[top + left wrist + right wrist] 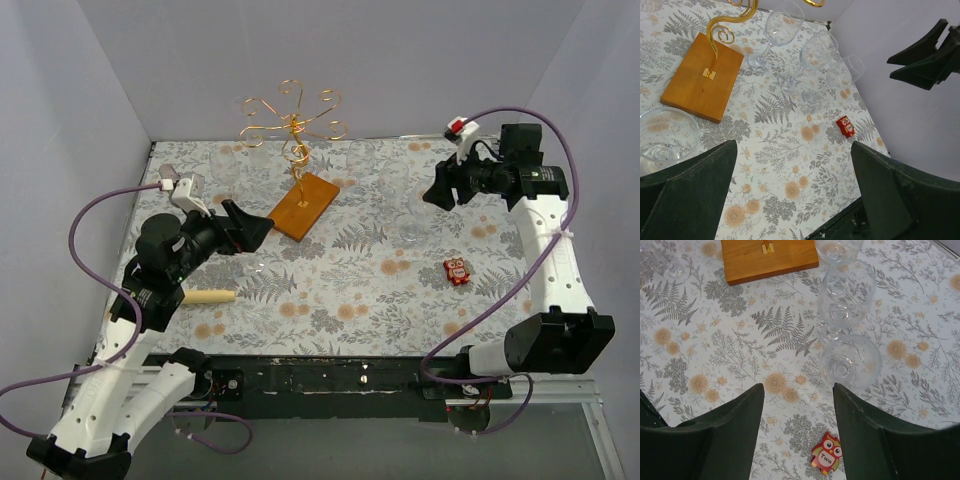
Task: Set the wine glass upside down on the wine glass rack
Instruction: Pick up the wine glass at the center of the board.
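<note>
The wine glass rack (291,120) is a copper-gold wire tree on an orange-brown wooden base (305,205) at the back middle of the table. Its base also shows in the left wrist view (702,75) and the right wrist view (769,257). Three clear wine glasses stand upright in a row right of it (817,50); the nearest one (850,360) is just ahead of my right gripper (797,387), which is open and empty (437,188). Another glass (662,135) stands beside my left gripper (794,147), also open and empty (250,230).
A red owl tile marked "Two" (457,271) lies on the floral tablecloth at the right, seen under the right gripper (826,454). A cream wooden handle (208,296) lies by the left arm. Grey walls close in the table on three sides.
</note>
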### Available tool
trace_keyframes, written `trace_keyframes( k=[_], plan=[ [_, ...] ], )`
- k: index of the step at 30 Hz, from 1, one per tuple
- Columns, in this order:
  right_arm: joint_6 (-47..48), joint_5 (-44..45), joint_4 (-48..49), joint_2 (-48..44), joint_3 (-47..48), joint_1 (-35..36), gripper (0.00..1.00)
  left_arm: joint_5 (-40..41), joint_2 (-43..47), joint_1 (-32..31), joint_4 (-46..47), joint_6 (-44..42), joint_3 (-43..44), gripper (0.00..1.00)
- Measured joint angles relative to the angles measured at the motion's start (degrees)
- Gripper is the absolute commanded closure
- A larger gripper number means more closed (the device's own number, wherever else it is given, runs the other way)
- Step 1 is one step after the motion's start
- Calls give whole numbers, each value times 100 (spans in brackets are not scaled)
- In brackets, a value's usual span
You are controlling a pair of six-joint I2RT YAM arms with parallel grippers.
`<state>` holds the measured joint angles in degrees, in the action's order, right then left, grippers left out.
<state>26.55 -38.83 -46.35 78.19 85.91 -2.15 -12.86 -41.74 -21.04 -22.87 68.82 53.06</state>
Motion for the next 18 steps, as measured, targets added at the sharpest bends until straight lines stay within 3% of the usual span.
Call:
trace_keyframes(
  k=[8, 18],
  plan=[
    [525, 669, -459, 619, 452, 837, 34, 42, 44, 0, -48, 46, 197, 2],
    [542, 1405, -581, 1322, 778, 1027, 41, 85, 52, 0, -92, 74, 216, 2]
  ],
)
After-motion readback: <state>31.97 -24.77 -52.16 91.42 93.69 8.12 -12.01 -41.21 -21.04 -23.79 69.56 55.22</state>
